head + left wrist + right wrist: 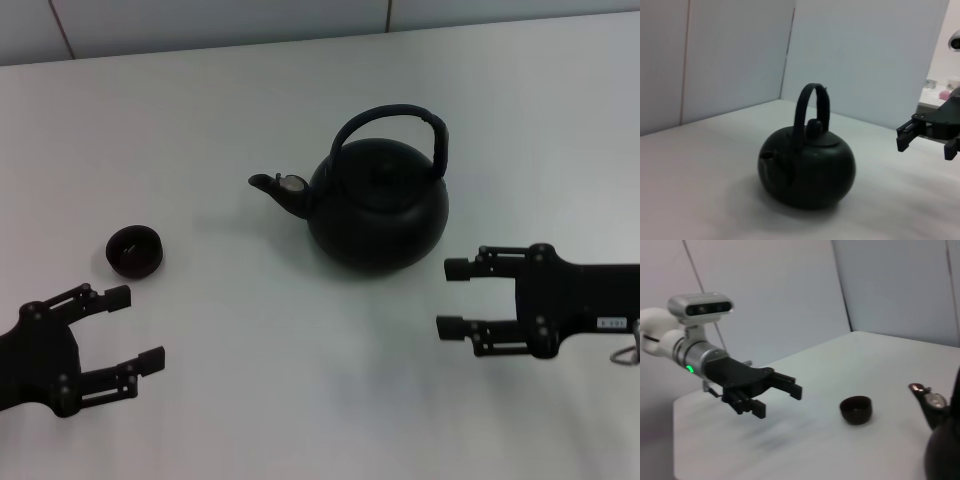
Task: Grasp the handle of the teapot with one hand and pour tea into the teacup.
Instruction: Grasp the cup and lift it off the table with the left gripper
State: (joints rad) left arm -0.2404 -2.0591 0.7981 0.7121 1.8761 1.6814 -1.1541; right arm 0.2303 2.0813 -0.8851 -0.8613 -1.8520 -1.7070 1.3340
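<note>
The black teapot (378,205) stands upright on the white table, its spout pointing left. Its arched handle (392,118) rises over the lid. It also shows in the left wrist view (807,170), and its spout and part of its body show in the right wrist view (940,425). The small dark teacup (134,251) sits to the left of the teapot and also shows in the right wrist view (856,409). My right gripper (450,297) is open and empty, to the right of and nearer than the teapot. My left gripper (135,327) is open and empty, just nearer than the teacup.
The white table (300,380) meets a pale wall at the back (300,20). The left arm with its wrist camera shows in the right wrist view (700,305). The table's corner edge shows there (677,405).
</note>
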